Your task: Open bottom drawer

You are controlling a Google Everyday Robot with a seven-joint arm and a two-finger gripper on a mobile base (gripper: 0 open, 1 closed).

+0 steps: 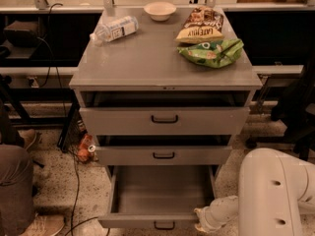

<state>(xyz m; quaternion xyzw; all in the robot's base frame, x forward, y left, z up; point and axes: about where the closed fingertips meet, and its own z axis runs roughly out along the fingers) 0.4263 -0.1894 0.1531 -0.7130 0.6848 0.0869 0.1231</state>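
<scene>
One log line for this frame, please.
task: open bottom drawer | bottom drawer: pulled far out | gripper: low, at drawer's right front corner | contact: cannot tell

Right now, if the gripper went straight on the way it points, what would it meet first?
Probably the floor: the gripper sits low beside the front right corner of the bottom drawer, pointing nearly straight down. Depth is unclear.

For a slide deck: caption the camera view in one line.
Bottom drawer of the grey cabinet stands pulled out, the robot's hand at its front right corner.
</scene>
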